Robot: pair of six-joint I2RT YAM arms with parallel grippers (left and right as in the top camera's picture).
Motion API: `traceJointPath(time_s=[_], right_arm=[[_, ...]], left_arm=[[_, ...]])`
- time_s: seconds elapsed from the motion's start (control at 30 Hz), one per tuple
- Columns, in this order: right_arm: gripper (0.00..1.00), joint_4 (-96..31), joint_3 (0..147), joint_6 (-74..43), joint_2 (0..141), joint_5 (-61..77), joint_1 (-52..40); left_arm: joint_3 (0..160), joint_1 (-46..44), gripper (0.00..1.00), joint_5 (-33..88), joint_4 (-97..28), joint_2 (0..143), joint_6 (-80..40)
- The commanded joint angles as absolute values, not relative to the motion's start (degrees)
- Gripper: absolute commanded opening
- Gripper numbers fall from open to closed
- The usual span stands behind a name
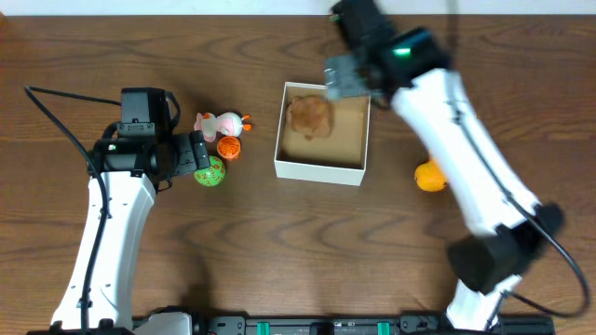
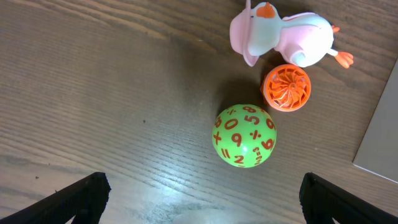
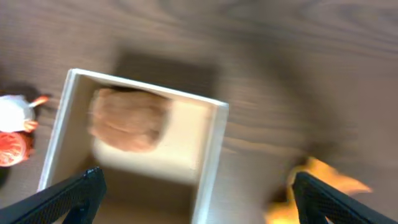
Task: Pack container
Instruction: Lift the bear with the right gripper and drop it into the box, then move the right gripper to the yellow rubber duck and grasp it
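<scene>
The container [image 1: 317, 170] is a white square box with a tan inside, mid-table; a brown plush toy [image 1: 309, 114] lies in its far left corner. It also shows in the right wrist view [image 3: 211, 143] with the plush [image 3: 127, 120], blurred. My right gripper [image 3: 196, 199] is open and empty above the box's far right edge. My left gripper [image 2: 202, 199] is open and empty just left of a green numbered ball [image 2: 244, 135]. An orange ridged ball [image 2: 286, 88] and a pink-and-white duck toy [image 2: 280, 37] lie beyond it. An orange toy [image 1: 430, 176] lies right of the box.
The left arm [image 1: 116, 214] runs down the left side of the wooden table. The right arm [image 1: 466, 158] crosses from bottom right to the box's far edge, passing above the orange toy. The box's white edge [image 2: 380, 124] shows in the left wrist view.
</scene>
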State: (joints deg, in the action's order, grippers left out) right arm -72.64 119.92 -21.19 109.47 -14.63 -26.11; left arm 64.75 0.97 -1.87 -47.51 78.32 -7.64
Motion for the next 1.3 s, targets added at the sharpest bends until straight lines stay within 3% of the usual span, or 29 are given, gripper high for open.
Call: traceJointPath(time_s=[0.0, 0.13, 0.33, 0.53, 0.93, 1.03, 1.13, 1.17, 1.23, 1.27], right_arm=[[0.99, -77.12, 119.87, -19.59, 108.25, -16.47, -21.08], [0.99, -82.41, 117.91, -18.22, 108.66, -16.03, -15.09], [0.99, -77.01, 105.41, -13.04, 108.66, -6.72, -8.32], [0.91, -71.81, 91.83, -22.90, 108.66, -3.64, -4.51], [0.88, -60.07, 75.68, -28.71, 108.66, -3.40, -2.15], [0.77, -57.14, 72.93, -28.71, 108.66, -3.40, -2.22], [0.56, -54.54, 70.43, -29.87, 108.66, -3.40, -2.22], [0.46, -53.93, 69.82, -30.09, 108.66, -3.40, -2.20], [0.17, -53.80, 69.41, -30.20, 108.66, -3.38, -2.20], [0.09, -53.89, 69.45, -30.17, 108.62, -3.42, -2.22]], left_arm=[[66.13, 0.95, 0.98, -2.13, -47.57, 78.24, -7.18], [66.13, 0.95, 0.98, -2.13, -47.57, 78.24, -7.18], [66.13, 0.95, 0.98, -2.13, -47.57, 78.24, -7.18], [66.13, 0.95, 0.98, -2.13, -47.57, 78.24, -7.18], [66.13, 0.95, 0.98, -2.13, -47.57, 78.24, -7.18], [66.13, 0.95, 0.98, -2.13, -47.57, 78.24, -7.18], [66.13, 0.95, 0.98, -2.11, -47.57, 78.24, -7.18], [66.13, 0.95, 0.98, -2.11, -47.57, 78.24, -7.18], [66.13, 0.95, 0.98, -2.13, -47.57, 78.24, -7.18], [66.13, 0.95, 0.98, -2.11, -47.57, 78.24, -7.18]])
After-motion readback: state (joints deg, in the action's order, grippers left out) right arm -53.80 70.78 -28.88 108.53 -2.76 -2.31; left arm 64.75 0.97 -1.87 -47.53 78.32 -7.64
